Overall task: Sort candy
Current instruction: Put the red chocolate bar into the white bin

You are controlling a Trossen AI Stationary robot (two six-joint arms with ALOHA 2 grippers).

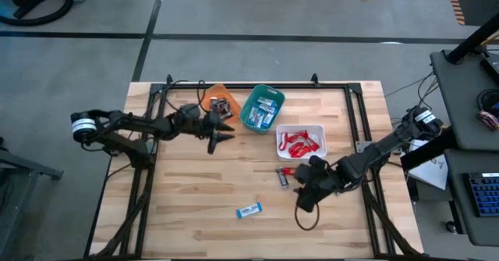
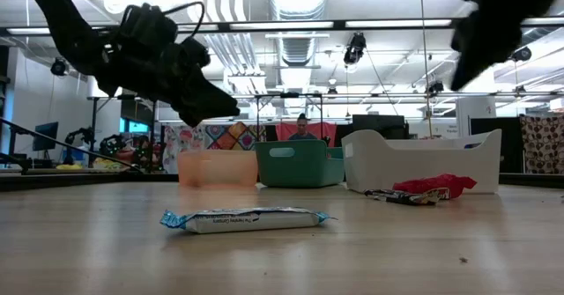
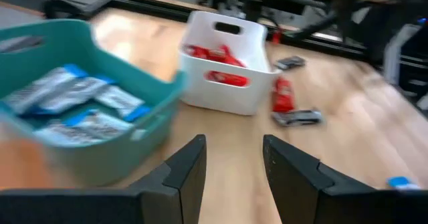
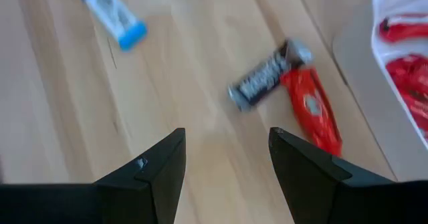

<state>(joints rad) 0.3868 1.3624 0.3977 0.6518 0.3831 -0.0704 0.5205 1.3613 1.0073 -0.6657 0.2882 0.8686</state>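
My left gripper (image 1: 226, 134) (image 3: 234, 150) hangs open over the table with nothing between its fingers, just in front of the orange bin (image 1: 221, 104) and the teal bin (image 3: 73, 103), which holds blue-and-white candy. My right gripper (image 1: 301, 192) (image 4: 227, 140) is open and empty above the bare wood. Ahead of it a dark candy (image 4: 267, 77) and a red candy (image 4: 311, 107) lie flat side by side, touching at one end. A blue-and-white candy (image 4: 112, 13) (image 1: 249, 210) lies alone nearer the front edge. The white bin (image 1: 302, 142) holds red candy.
The three bins stand in a row across the far middle of the table: orange (image 2: 216, 167), teal (image 2: 300, 163), white (image 2: 423, 158). A black frame rail (image 1: 257, 86) runs along the table's far edge. Bare wood lies on the near left.
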